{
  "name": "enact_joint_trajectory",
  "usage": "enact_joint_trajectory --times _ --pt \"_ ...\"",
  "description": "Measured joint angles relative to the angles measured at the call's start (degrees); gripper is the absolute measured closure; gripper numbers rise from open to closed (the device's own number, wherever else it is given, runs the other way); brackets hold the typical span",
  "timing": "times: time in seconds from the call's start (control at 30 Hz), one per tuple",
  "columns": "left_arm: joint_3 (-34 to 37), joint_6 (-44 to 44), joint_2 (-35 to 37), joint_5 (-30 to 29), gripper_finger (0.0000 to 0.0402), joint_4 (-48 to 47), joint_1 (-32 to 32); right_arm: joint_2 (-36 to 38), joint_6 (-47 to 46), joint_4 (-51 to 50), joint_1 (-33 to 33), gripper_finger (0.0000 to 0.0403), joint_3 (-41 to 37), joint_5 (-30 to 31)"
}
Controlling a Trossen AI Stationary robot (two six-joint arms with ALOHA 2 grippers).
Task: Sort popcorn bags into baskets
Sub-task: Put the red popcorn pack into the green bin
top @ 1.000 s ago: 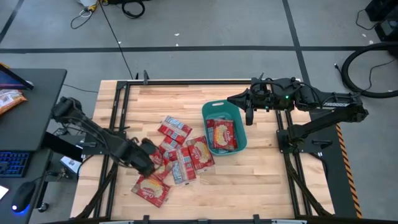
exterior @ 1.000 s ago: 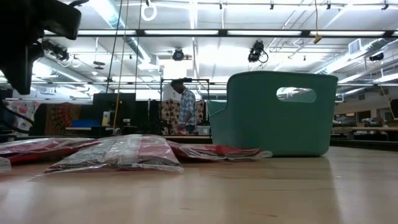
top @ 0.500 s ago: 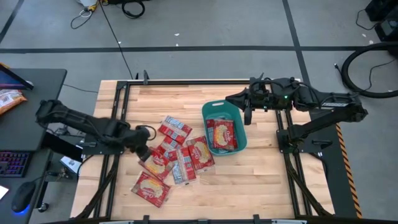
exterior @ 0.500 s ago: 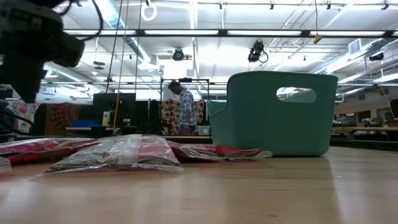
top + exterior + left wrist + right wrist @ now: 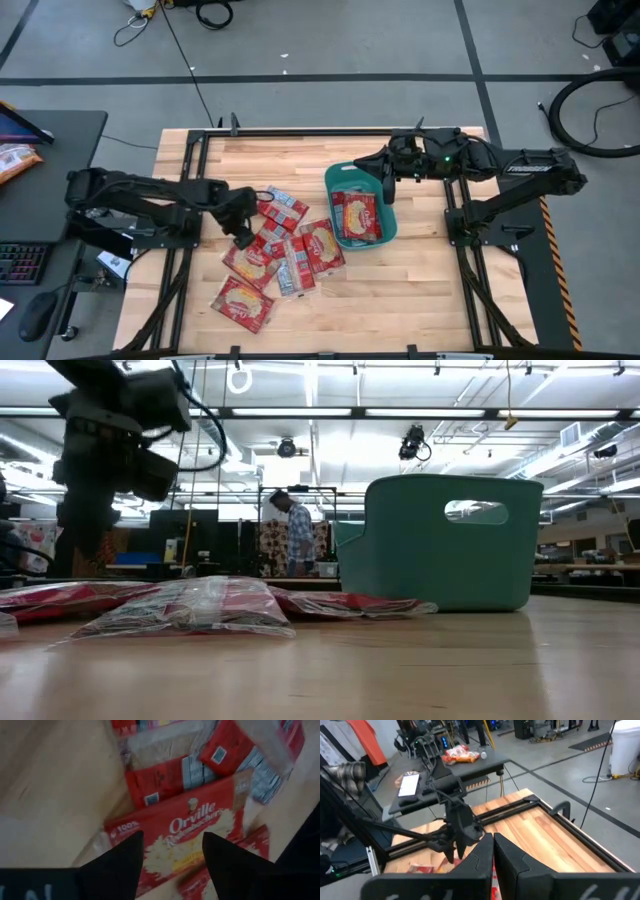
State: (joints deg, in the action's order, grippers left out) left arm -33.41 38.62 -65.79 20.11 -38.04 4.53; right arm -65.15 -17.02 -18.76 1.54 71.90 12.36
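Several red popcorn bags (image 5: 285, 245) lie flat in a loose overlapping pile on the wooden table, left of the teal basket (image 5: 335, 180); they also show in the low view (image 5: 200, 605). More bags (image 5: 358, 215) lie inside the basket, which stands upright (image 5: 450, 540). My left gripper (image 5: 243, 232) hangs open over the pile's left side, its fingers on either side of a red bag (image 5: 195, 830) below it, not touching. My right gripper (image 5: 387, 185) is shut and empty (image 5: 493, 837) above the basket's far right rim.
A black desk with an orange snack bag (image 5: 15, 160) and a keyboard stands left of the table. Black frame rails run along the table's left and right sides. A person (image 5: 296, 530) stands far behind the table. Bare wood (image 5: 410, 290) lies near the front right.
My left gripper has gone from the pile's near left side toward the table's far edge and a little right, over the pile's left side, while its arm has swung round. My right gripper has shifted slightly toward the table's left, over the basket's rim. The bags have stayed put.
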Motion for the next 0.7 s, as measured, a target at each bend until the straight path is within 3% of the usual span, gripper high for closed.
enact_joint_trajectory --times 0.4,0.7 --pt "-7.7 -21.9 -12.4 0.2 0.0177 -3.4 2.8 -1.2 -1.5 0.7 0.0 0.0385 0.0 0.0" --pt "-8.4 -33.6 -22.3 2.3 0.0177 -7.1 2.8 -1.3 -1.5 2.1 0.0 0.0385 0.0 0.0"
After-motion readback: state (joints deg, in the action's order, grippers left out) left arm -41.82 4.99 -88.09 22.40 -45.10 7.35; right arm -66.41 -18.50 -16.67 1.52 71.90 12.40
